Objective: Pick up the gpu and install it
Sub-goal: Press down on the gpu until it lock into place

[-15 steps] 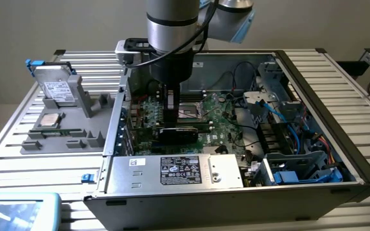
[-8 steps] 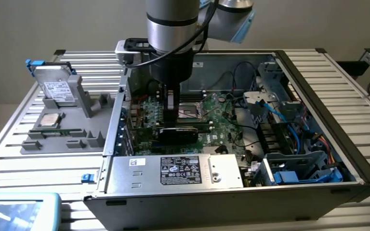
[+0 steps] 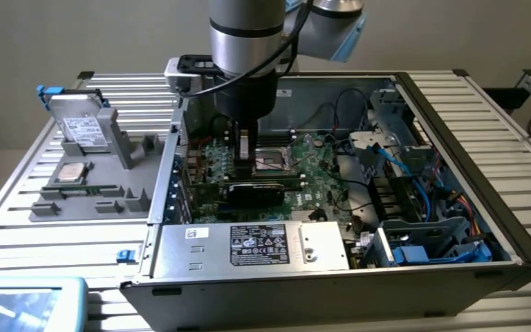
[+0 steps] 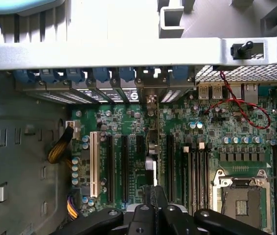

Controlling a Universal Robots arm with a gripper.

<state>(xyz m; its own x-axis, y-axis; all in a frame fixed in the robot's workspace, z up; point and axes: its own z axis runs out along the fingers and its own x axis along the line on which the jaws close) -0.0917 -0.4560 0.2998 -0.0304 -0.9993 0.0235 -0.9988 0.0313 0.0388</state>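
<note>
The gpu (image 3: 254, 189), a short card with a black cooler block, stands on edge in a slot of the green motherboard (image 3: 314, 173) inside the open computer case (image 3: 450, 124). My gripper (image 3: 247, 173) reaches straight down into the case, its fingers shut, and its tips meet the card's upper edge. The wrist view looks down past the shut gripper (image 4: 154, 198) along the gpu (image 4: 150, 142), seen edge-on between the black expansion slots, its bracket end at the case's rear wall. Whether the fingers pinch the card or only rest on it, I cannot tell.
A grey fixture (image 3: 90, 200) at the exterior view's left holds a silver hard drive (image 3: 83, 128) and a CPU (image 3: 70, 173). The power supply (image 3: 256, 245) fills the case's near corner. Blue cables (image 3: 404, 180) and drive bays lie to the right. The CPU socket (image 4: 241, 196) sits beside the slots.
</note>
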